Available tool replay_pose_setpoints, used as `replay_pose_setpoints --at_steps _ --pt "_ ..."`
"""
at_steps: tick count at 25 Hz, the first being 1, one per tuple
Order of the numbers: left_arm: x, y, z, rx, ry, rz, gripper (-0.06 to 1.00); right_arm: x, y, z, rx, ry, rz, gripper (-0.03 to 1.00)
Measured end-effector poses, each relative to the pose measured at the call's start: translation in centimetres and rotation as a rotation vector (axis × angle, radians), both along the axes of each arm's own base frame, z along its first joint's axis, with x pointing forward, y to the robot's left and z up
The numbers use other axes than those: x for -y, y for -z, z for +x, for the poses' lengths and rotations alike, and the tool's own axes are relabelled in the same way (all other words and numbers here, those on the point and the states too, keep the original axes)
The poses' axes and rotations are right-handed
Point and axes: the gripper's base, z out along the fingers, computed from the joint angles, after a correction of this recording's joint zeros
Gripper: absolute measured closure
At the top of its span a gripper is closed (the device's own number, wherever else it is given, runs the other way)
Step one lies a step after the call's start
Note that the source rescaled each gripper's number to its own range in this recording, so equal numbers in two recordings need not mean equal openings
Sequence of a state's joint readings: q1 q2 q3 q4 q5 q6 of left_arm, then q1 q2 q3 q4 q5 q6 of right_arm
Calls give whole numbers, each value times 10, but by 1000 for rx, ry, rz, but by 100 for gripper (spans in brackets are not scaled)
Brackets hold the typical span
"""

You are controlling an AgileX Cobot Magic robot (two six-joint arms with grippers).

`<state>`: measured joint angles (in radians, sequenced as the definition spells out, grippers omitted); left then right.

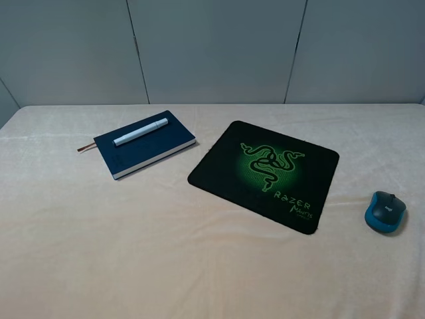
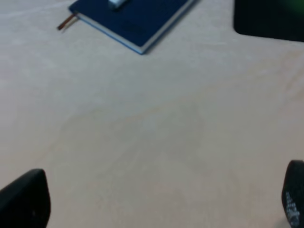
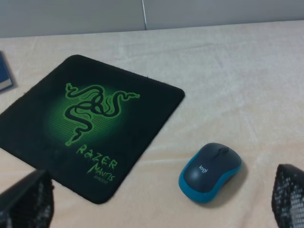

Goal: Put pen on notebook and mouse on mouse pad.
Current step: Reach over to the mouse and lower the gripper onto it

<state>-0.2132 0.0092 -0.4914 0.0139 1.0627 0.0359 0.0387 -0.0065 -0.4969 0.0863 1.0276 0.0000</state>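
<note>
one pen (image 1: 141, 131) is lying slantwise on top of one navy notebook (image 1: 156, 149), whose brown ribbon bookmark (image 1: 84, 147) is sticking out at the notebook's far left corner. one black razer mouse pad (image 1: 222, 169) is lying to the right of the notebook, apart from it. one teal mouse (image 1: 386, 211) is sitting on the cream tablecloth (image 1: 166, 259), off the pad to its right and not touching it.

the right gripper (image 3: 157, 199) is holding nothing, its fingers (image 3: 26, 204) standing wide apart; the mouse is lying ahead of them, clear of both. the left gripper (image 2: 159, 202) is also spread wide and gripping nothing, with the notebook and pen lying well ahead of its fingers (image 2: 23, 202).
</note>
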Motion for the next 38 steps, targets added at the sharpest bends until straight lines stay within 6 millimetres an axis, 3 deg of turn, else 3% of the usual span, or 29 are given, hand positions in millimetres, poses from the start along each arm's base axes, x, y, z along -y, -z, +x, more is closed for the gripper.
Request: replay_pose_setpoints --at_steps 9,18,22,29,34,38 --pt "2 0 -2 14 -187 -2 -2 0 0 0 0 0 0 -3" --pt "1 0 -2 16 -215 11 -2 0 -7 9 -58 39 73 -3" --pt "1 0 -2 16 -215 11 -2 0 -23 37 -166 70 81 -3" --pt "1 0 -2 16 -216 10 -2 -1 -30 119 -457 98 45 -3" --pt "1 0 -2 16 -216 10 -2 -3 -1 178 -714 151 63 -3" --pt "1 0 -2 16 -216 10 -2 -4 35 207 -908 225 94 -3"
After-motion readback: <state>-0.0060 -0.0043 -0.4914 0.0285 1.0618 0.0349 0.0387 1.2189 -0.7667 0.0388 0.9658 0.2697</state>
